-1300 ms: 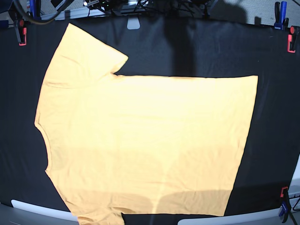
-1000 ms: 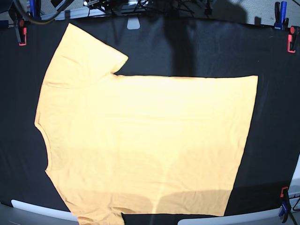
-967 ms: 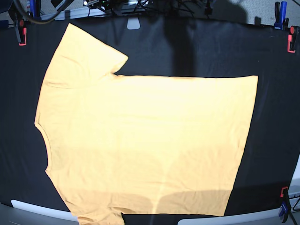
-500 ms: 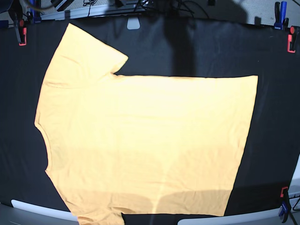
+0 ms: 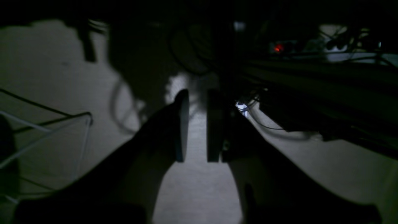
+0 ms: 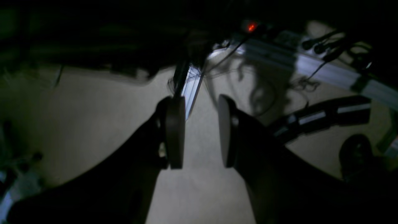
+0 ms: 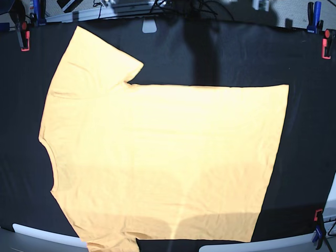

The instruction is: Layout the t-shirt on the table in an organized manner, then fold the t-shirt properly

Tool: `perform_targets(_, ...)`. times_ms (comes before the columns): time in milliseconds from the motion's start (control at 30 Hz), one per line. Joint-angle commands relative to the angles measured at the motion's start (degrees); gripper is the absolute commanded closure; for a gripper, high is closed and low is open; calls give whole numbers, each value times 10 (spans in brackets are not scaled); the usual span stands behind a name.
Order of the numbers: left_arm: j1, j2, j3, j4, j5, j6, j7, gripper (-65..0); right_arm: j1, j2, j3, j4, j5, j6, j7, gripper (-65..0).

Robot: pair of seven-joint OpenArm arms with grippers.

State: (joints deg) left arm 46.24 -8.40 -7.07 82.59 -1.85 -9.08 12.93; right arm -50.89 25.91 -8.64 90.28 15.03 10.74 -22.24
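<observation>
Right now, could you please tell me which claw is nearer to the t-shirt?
Cannot tell. Left claw and right claw both hang open over pale floor, away from the t-shirt; neither shows in the base view.

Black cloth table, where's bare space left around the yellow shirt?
The matte black cloth table is bare in a strip right of the plain yellow-orange t-shirt's hem, and a band above its body beside the sleeve. The left has a bare strip too; the near edge is crowded.

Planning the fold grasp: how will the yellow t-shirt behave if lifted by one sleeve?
The t-shirt lies thin and flat with soft wrinkles, so it will probably drape limply. Spread wide across the table, the rest would likely drag and bunch. It looks light.
</observation>
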Motion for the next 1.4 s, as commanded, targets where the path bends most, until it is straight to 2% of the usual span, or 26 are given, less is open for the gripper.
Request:
perform_targets(0,22,-10,0,30,-1,1,-4,-93,-23,17,4,34,6,4,-3,-180)
perform_targets(167,83,-62,0,142,4,1,12,-93,-102,78,37,168,6,4,-40,-180)
perform_targets(267,98,-96,0,203,44,1,37,-93,-138,103,80,236,4,4,-49,-180)
perform_targets(367,97,-130,0,259,88,1,64,-93,-152,118,131,295,4,5,-76,-180)
perform_targets(467,98,-165,0,314,126,1,68,-93,-152,124,181,343,2,5,-91,-180)
perform_targets(567,96,-200,0,362,161,1,55,-93,-148,127,232,381,2,6,-85,-180)
perform_targets(667,95,-240,0,389,194,1,10,-93,-147,137,274,407,2,6,-73,-180)
perform_targets(767,71,-271,0,390,207,-18,-8,-108,-147,145,305,418,2,6,-73,-180)
perform_targets(867,23,-292,0,383,224,-54,-9,-171,-146,147,324,419,-6,6,-59,-180)
perform_targets(933,-12,-303,1,374,221,-77,-12,-202,-145,147,326,419,-36,6,-51,-180)
perform_targets(1033,-59,-318,1,347,206,-96,-33,-207,-145,147,326,419,-77,5,-52,-180)
perform_targets(1200,-125,-319,23,275,194,-106,-41,-207,-145,147,326,419,-93,4,-56,-180)
perform_targets(1367,-197,-327,125,200,250,-105,-29,-207,-116,147,326,419,-93,4,-55,-180)
